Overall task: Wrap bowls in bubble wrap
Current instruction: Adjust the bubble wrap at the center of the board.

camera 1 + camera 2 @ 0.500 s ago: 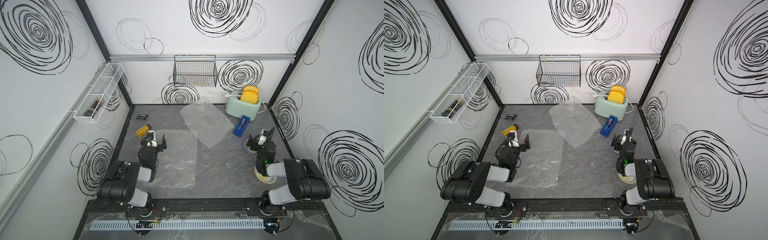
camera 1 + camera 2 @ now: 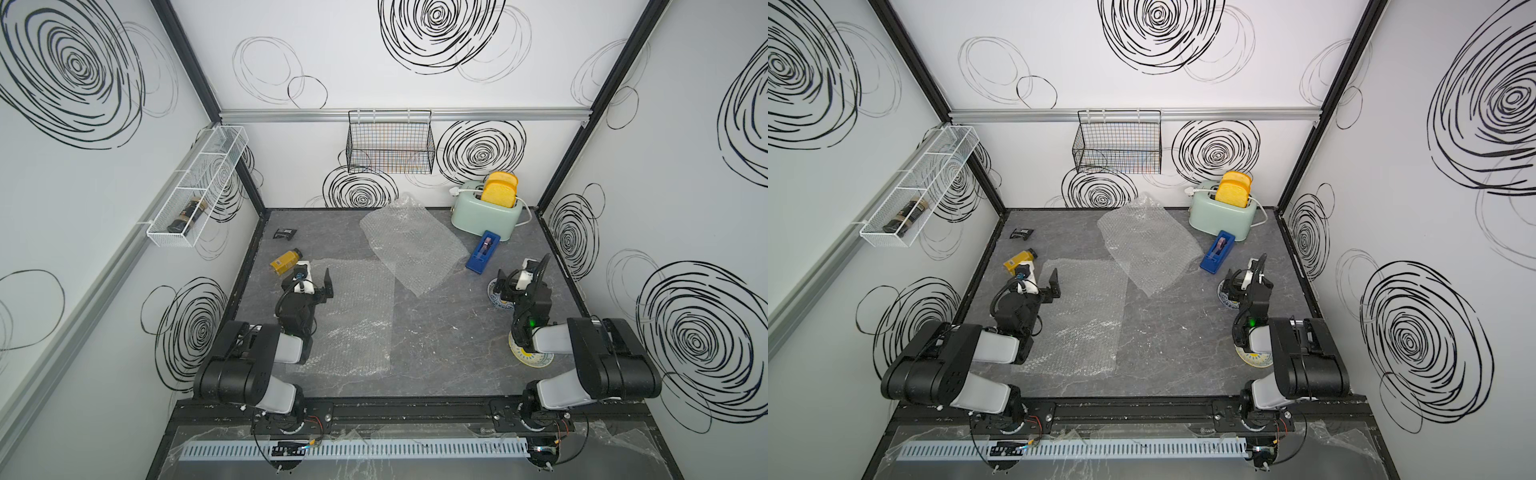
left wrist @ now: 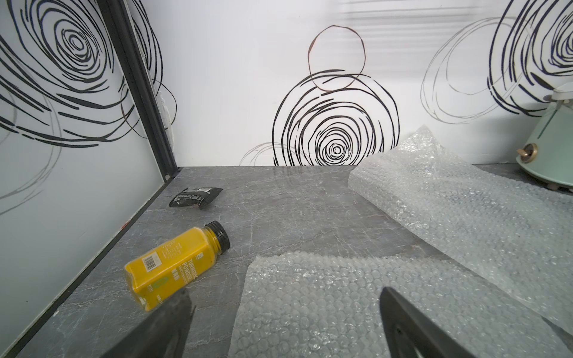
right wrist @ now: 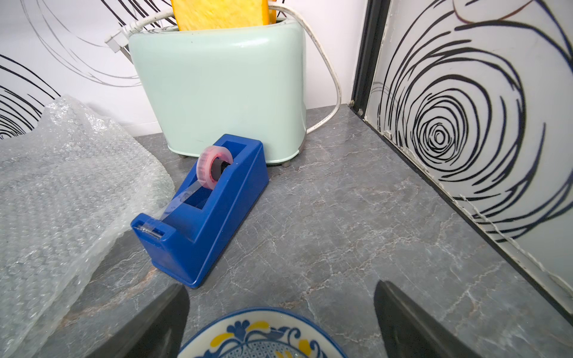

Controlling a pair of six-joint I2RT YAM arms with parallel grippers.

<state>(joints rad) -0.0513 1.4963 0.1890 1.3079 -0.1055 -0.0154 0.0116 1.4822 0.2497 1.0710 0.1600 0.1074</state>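
Bowls both along right edge of table (image 2: 436,332): blue-rimmed bowl (image 4: 260,338) directly under right jaws, its rim showing between them in right wrist view. Right jaws spread wide, grasping nothing; contact with bowl impossible to tell. Sun-centred bowl (image 2: 530,360) nearer front right corner, half hidden beneath right arm (image 2: 552,338).

Left jaws likewise released and empty, poised above far left corner of flat bubble wrap sheet (image 2: 353,316), spread over left half of table. Just beside that corner, toward left edge: yellow turmeric bottle (image 3: 176,266) on its side. Farther back, small black packet (image 3: 195,196).

Rumpled bubble wrap sheet (image 2: 411,245) at middle back, near corner meeting flat sheet, far end curled up by back wall. Between rumpled sheet and blue-rimmed bowl: blue tape dispenser (image 4: 201,217), just in front of mint toaster (image 4: 223,93) with yellow slices (image 2: 500,191) at back right corner.

Grey marbled table top. White walls scrawled with black swirls. Black wire basket (image 2: 390,145) on back wall, white wire rack (image 2: 199,187) on left wall.
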